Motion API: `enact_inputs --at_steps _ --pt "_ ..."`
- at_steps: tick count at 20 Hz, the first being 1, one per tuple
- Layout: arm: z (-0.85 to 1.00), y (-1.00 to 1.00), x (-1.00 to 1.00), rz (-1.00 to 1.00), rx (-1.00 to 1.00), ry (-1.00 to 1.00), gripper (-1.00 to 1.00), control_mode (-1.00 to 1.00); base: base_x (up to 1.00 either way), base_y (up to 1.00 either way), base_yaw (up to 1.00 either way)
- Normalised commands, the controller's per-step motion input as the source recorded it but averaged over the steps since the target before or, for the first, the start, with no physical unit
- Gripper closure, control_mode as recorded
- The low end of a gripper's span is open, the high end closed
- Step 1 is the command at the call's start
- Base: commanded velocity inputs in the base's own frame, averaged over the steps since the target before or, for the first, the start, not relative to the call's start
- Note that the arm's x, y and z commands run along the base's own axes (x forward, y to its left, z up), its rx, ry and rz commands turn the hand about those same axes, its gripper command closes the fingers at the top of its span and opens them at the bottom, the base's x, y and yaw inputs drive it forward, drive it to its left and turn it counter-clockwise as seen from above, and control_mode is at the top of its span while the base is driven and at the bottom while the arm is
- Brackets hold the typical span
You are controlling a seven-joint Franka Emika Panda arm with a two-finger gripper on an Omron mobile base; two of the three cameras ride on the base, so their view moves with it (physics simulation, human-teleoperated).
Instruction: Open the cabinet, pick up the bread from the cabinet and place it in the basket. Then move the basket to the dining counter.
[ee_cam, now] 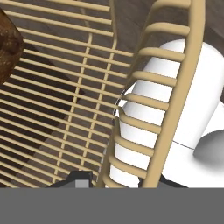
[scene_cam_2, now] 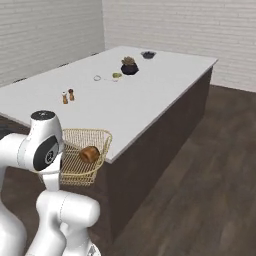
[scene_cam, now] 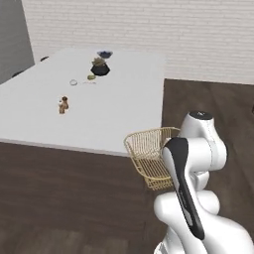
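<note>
The golden-yellow wire basket (scene_cam: 147,151) (scene_cam_2: 84,156) hangs in the air just off the near corner of the white dining counter (scene_cam: 114,114) (scene_cam_2: 150,95), its rim about level with the top. The brown bread (scene_cam_2: 90,154) (ee_cam: 6,48) lies inside the basket. My gripper (ee_cam: 114,180) is shut on the basket's side wall, a fingertip (ee_cam: 78,177) on one side of the wires and the thick rim (ee_cam: 175,87) running up past it. In both base views my own arm covers the hand. The cabinet is out of view.
On the counter stand a black bowl with a plant-like lump (scene_cam: 99,67) (scene_cam_2: 129,66), a dark blue bowl (scene_cam: 104,53) (scene_cam_2: 148,54), two small brown shakers (scene_cam: 63,104) (scene_cam_2: 68,95) and a small ring (scene_cam: 73,82). Dark wood floor (scene_cam_2: 210,165) lies around the counter's right side.
</note>
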Motion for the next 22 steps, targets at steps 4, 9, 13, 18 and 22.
enact_inputs --at_steps 4,9,13,18,22 --pt "0.0 0.0 0.0 0.0 0.0 0.0 1.0 1.0 0.29 1.0 0.25" --pt "0.0 0.0 0.0 0.0 0.0 0.0 1.0 1.0 0.86 1.0 0.09" --pt "0.0 0.0 0.0 0.0 0.0 0.0 1.0 1.0 0.82 1.0 0.0" --pt "0.0 0.0 0.0 0.0 0.0 0.0 1.0 1.0 0.77 1.0 -0.14" --pt "0.0 0.0 0.0 0.0 0.0 0.0 1.0 1.0 0.51 1.0 -0.31"
